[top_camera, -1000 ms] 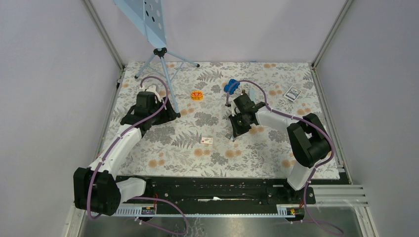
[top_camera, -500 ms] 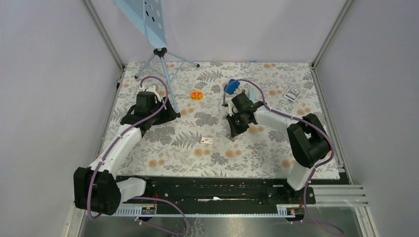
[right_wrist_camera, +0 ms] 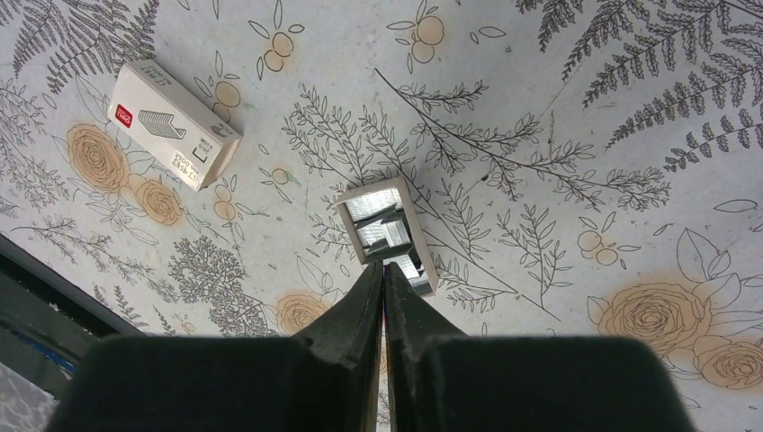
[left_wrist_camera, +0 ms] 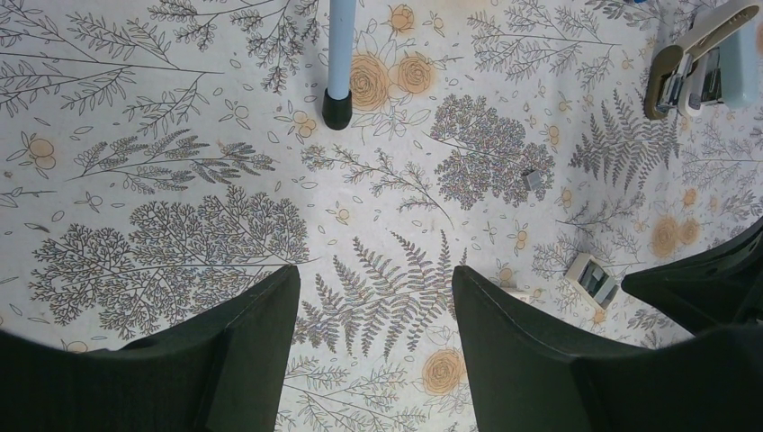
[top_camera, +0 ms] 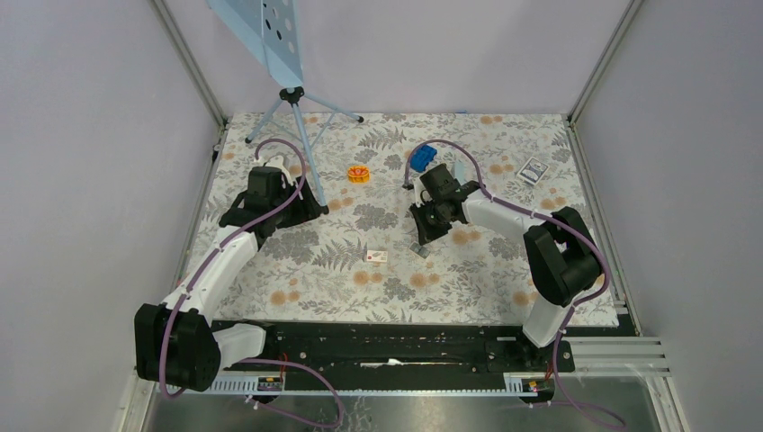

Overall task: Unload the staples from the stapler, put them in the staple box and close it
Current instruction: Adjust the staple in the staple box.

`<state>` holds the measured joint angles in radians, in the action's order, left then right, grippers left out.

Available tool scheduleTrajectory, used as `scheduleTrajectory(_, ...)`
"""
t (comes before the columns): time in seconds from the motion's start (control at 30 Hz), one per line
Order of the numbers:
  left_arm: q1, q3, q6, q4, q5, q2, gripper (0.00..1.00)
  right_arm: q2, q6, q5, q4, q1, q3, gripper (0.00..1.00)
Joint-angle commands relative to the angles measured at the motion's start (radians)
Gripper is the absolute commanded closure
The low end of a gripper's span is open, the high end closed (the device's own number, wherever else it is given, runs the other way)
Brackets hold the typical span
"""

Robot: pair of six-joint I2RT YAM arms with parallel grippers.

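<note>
Nearest on the floral-patterned desk (top_camera: 342, 288) lies a small white cardboard box with an orange mark (top_camera: 377, 256). Just right of it, a short silvery strip of staples (right_wrist_camera: 381, 229) rests in a small open white tray (right_wrist_camera: 419, 241), where the right hand (right_wrist_camera: 385, 268) points down with fingers pressed together. Farther left, the left hand (left_wrist_camera: 373, 274) hovers with fingers apart, and the pale blue stapler (left_wrist_camera: 715, 54) lies farther back, apart from the staples.

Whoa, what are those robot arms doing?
The right pincer is pinched shut, its tips right over a little open tray of silvery staples. It isn't holding any. A white box lies nearby on the flowery table. The left pincer hangs open, holding nothing. The stapler lies open with no pincer touching it.
</note>
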<state>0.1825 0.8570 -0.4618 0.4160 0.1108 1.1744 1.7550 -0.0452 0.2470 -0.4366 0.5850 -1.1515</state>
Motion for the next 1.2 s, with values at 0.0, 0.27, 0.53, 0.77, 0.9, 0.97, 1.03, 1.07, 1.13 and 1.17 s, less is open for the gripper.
scheduleTrajectory(0.0,-0.007,-0.001,-0.003,-0.042,0.019,-0.001,0.33,0.018,0.013,-0.019,-0.022,0.016,-0.025,0.91)
scheduleTrajectory(0.27,-0.008,-0.001,-0.003,-0.042,0.021,0.002,0.33,0.04,0.018,-0.039,-0.03,0.023,-0.02,0.91)
scheduleTrajectory(0.53,-0.009,-0.001,-0.003,-0.042,0.023,0.001,0.33,0.053,0.027,-0.058,-0.044,0.027,-0.02,0.91)
scheduleTrajectory(0.77,-0.009,0.0,-0.003,-0.044,0.024,0.002,0.33,0.058,0.03,-0.069,-0.051,0.033,-0.02,0.91)
scheduleTrajectory(0.9,-0.009,-0.001,-0.004,-0.043,0.024,0.001,0.33,0.062,0.035,-0.081,-0.058,0.037,-0.02,0.91)
scheduleTrajectory(0.97,-0.01,-0.001,-0.003,-0.043,0.025,0.002,0.33,0.063,0.036,-0.095,-0.063,0.038,-0.023,0.91)
scheduleTrajectory(1.03,-0.009,0.0,-0.003,-0.042,0.025,0.001,0.33,0.063,0.039,-0.104,-0.068,0.04,-0.026,0.91)
scheduleTrajectory(1.07,-0.009,0.0,-0.003,-0.042,0.026,0.003,0.33,0.06,0.038,-0.109,-0.069,0.041,-0.028,0.91)
scheduleTrajectory(1.13,-0.009,0.001,-0.004,-0.043,0.027,0.003,0.33,0.044,0.033,-0.11,-0.066,0.043,-0.032,0.91)
scheduleTrajectory(1.17,-0.009,-0.001,-0.004,-0.043,0.027,0.002,0.33,0.032,0.028,-0.106,-0.061,0.043,-0.035,0.91)
